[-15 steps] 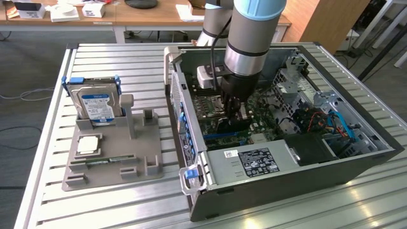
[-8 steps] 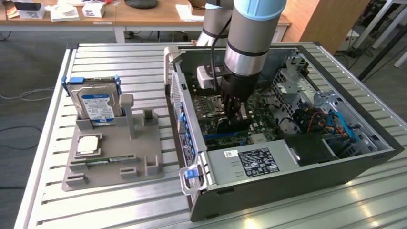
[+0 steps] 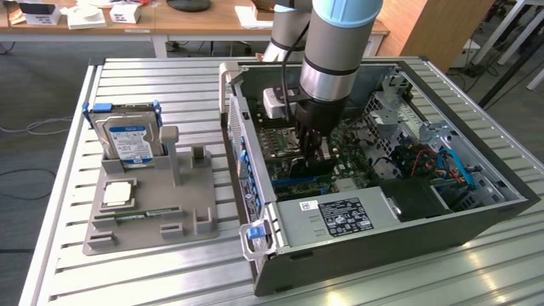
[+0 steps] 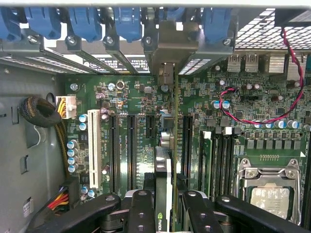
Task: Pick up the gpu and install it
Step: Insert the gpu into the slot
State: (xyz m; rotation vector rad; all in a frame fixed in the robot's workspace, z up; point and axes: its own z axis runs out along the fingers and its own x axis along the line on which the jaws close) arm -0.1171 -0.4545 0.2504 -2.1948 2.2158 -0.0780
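Gripping the gpu (image 4: 164, 165) edge-on, my gripper (image 4: 164, 198) has its fingers (image 4: 141, 213) closed on either side of the thin card. The card stands upright over the motherboard (image 4: 233, 131), among the long expansion slots. The wrist view shows blue slot clips (image 4: 87, 22) along the case's rear wall and the CPU socket (image 4: 269, 191). The exterior view shows my arm (image 3: 340, 57) reaching down into the open computer case (image 3: 408, 248). To the exterior view's left, a hard drive (image 3: 129, 141) stands upright in a grey holder (image 3: 144, 223). Everything rests on a slatted metal table (image 3: 127, 280); wooden desks (image 3: 195, 22) stand behind.
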